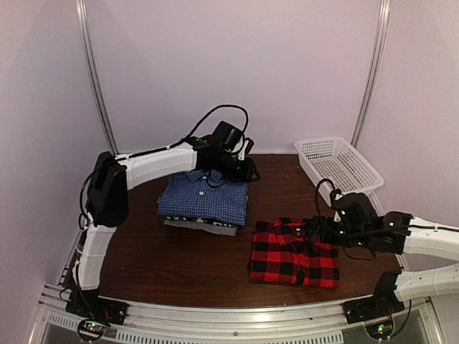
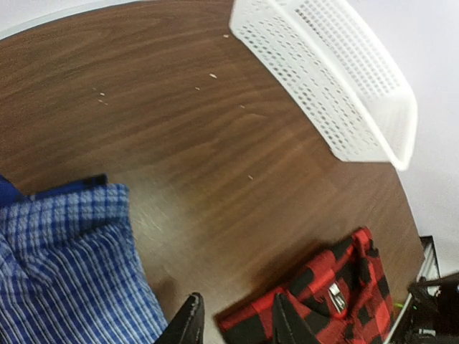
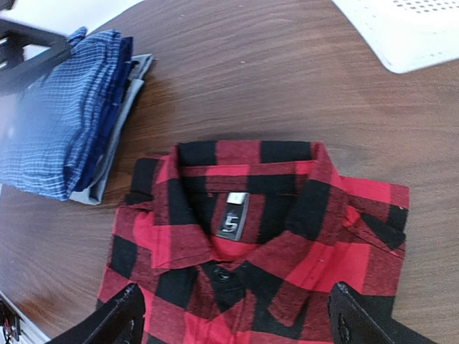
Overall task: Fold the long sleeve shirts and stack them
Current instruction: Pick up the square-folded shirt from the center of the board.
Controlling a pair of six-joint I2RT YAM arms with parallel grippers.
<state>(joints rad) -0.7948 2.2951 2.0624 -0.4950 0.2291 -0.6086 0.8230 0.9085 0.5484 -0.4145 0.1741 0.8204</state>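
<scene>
Right wrist view: the folded red-and-black buffalo plaid cloth shirt point(image 3: 287, 244) lies flat directly under the right pincer point(image 3: 240, 322). Its collar and neck label sit out ahead of the fingertips, and its buttoned front runs back beneath them. The shirt thus points collar-first away from the pincer, towards the far side of the table. In the top external view the folded shape looks slightly wider than it is deep.

This pincer's two black fingers point(image 3: 122, 319) stand wide apart, one over each side of the shirt front, and hold nothing. Their tips do not touch the cloth.

Ahead and to the left of this pincer, the folded blue fine-checked shirt point(image 1: 204, 201) rests on a dark patterned one, over the folded grey shirt point(image 1: 201, 226), its collar also to the far side. The left pincer point(image 2: 233, 322) hangs over the dark brown wooden table point(image 1: 179, 265), just off that stack's far right corner, partly open and empty. The white plastic mesh basket point(image 2: 344, 107) lies well ahead of it, to its right.
</scene>
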